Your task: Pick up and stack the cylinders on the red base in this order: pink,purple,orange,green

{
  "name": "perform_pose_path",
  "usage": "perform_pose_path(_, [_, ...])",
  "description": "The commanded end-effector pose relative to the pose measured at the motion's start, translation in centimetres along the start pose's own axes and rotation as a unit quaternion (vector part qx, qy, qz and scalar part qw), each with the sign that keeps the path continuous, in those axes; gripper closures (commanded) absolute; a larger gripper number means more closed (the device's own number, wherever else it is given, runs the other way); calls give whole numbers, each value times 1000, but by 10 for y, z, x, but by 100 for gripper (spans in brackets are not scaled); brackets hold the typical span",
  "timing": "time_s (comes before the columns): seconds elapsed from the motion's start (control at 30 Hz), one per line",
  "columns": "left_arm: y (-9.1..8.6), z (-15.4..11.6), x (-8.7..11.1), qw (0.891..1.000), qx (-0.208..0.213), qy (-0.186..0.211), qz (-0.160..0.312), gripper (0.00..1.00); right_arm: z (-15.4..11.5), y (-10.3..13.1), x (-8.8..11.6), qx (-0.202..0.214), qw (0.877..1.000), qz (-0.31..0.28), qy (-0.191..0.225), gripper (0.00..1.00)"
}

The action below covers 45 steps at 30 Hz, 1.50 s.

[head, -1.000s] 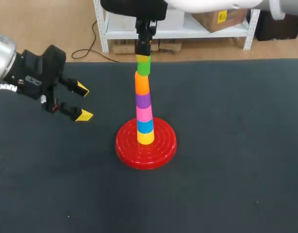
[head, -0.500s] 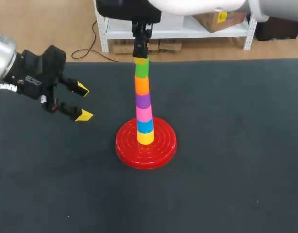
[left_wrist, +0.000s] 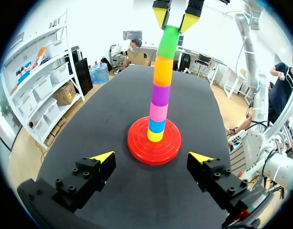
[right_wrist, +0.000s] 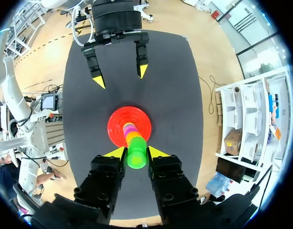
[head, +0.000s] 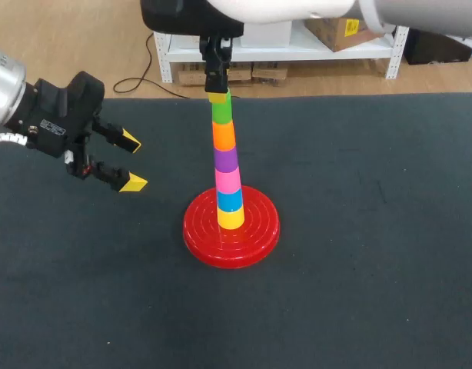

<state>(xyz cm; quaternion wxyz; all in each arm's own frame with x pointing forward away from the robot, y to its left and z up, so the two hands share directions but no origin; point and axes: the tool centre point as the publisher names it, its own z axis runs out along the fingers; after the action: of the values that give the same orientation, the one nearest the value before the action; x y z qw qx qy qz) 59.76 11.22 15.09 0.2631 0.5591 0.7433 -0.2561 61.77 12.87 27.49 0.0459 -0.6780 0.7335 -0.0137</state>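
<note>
On the red base (head: 255, 234) a leaning tower stands: yellow, blue, pink (head: 228, 180), purple (head: 226, 159), orange (head: 224, 134), then the green cylinder (head: 221, 111) on top. My right gripper (head: 217, 95) comes straight down onto the tower's top and is shut on the upper end of the green cylinder (right_wrist: 136, 157), which sits between its yellow tips in the right wrist view. My left gripper (head: 132, 161) hovers over the table to the left of the base, open and holding nothing. In the left wrist view the tower (left_wrist: 159, 95) rises ahead of it.
The dark mat (head: 359, 231) spreads out around the base on all sides. No other loose objects lie on it.
My right gripper has shifted left, and the top of the tower has leaned left with it. The left arm has not moved.
</note>
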Motion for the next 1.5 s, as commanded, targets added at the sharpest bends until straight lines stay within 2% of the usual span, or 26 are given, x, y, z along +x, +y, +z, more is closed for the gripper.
perform_pose_path(0.03, [0, 0, 1, 1000, -1, -1, 1, 0, 4, -5, -4, -9, 1000, 1, 5, 100])
perform_pose_path(0.37, [0, 0, 1, 1000, -1, -1, 1, 0, 8, -10, -2, -25, 1000, 9, 8, 100])
perform_pose_path(0.7, [0, 0, 1, 1000, -1, -1, 1, 0, 11, -8, 10, -32, 999, 21, -5, 100])
perform_pose_path(0.93, [0, 0, 1, 1000, -1, -1, 1, 0, 21, -8, 15, -42, 999, 29, 0, 100])
perform_pose_path(1.17, [0, 0, 1, 1000, -1, -1, 1, 0, 22, -8, 12, -34, 998, 38, -21, 100])
perform_pose_path(1.2, [0, 0, 1, 1000, -1, -1, 1, 0, 19, -8, 11, -29, 999, 37, -26, 75])
perform_pose_path(1.23, [0, 0, 1, 1000, -1, -1, 1, 0, 16, -8, 10, -25, 998, 37, -37, 29])
perform_pose_path(1.27, [0, 0, 1, 1000, -1, -1, 1, 0, 13, -8, 9, -21, 998, 40, -45, 0])
perform_pose_path(1.33, [0, 0, 1, 1000, -1, -1, 1, 0, 6, -8, 8, -9, 998, 36, -58, 0])
perform_pose_path(1.5, [0, 0, 1, 1000, -1, -1, 1, 0, 6, -8, 8, -9, 998, 36, -58, 0])
